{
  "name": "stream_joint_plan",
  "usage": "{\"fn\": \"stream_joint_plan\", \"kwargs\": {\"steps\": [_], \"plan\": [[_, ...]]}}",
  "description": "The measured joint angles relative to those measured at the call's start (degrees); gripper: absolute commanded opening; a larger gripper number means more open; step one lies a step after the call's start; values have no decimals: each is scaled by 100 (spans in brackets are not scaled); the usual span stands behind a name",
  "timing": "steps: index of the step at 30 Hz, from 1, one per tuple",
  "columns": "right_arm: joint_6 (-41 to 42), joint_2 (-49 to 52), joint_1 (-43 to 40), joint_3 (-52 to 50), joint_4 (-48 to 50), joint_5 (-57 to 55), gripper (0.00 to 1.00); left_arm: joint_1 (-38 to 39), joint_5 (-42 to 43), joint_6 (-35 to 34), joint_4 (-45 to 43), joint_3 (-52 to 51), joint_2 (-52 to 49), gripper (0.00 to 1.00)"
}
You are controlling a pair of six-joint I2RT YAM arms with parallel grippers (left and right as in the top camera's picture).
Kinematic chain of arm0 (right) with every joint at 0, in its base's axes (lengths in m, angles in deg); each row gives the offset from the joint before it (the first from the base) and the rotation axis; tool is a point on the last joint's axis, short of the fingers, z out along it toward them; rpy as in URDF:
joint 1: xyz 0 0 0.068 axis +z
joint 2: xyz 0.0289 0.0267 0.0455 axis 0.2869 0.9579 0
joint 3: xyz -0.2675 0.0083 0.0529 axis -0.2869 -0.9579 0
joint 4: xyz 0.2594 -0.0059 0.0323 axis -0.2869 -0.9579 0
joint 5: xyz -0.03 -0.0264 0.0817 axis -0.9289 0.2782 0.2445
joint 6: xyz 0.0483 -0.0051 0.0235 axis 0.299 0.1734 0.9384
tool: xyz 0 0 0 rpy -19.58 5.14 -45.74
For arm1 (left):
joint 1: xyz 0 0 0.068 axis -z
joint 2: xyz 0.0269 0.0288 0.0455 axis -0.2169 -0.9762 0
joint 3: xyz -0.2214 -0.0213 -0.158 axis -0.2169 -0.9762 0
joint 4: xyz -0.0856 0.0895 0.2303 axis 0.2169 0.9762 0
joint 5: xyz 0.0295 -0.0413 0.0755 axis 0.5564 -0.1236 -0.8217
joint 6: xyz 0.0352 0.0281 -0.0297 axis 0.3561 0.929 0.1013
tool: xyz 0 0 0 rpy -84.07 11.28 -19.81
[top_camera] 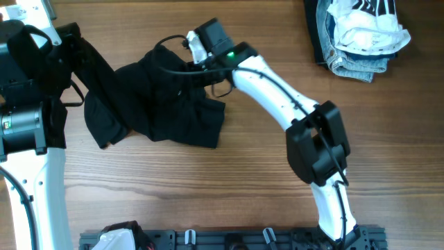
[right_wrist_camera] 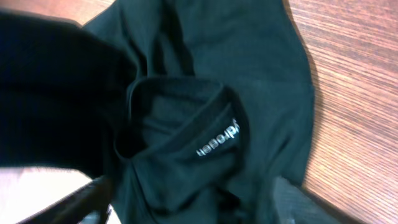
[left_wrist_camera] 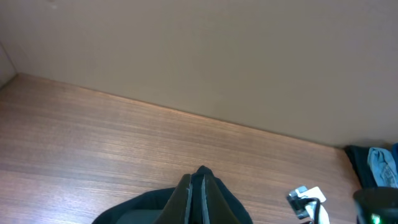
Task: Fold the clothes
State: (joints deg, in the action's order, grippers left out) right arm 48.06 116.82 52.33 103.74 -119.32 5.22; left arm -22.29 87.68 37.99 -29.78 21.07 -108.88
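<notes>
Fold barely begun: left hand (top_camera: 69,42) clamps a raised edge of the crumpled black T-shirt (top_camera: 173,104); right hand (top_camera: 189,43), apart above its collar (right_wrist_camera: 205,134), needs a grip.

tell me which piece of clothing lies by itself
The black shirt, crumpled alone left of centre; the jeans and the white striped cloth are piled together in the far right corner.

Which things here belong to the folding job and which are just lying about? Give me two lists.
For the job:
- black garment, bunched on the table
- left tool, shut on the garment's fabric
- right tool, open over the collar

Lying about:
- blue denim piece
- white striped fabric, lying on the denim
</notes>
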Motion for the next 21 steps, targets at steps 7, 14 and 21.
{"fn": "stream_joint_plan", "kwargs": {"steps": [7, 14, 21], "plan": [[896, 72, 446, 0, 372, -769, 95, 0, -15, 0, 22, 0, 0, 4], [1257, 529, 479, 0, 476, -881, 84, 0, -17, 0, 79, 0, 0, 4], [1375, 791, 538, 0, 702, -894, 59, 0, -17, 0, 92, 0, 0, 4]]}}
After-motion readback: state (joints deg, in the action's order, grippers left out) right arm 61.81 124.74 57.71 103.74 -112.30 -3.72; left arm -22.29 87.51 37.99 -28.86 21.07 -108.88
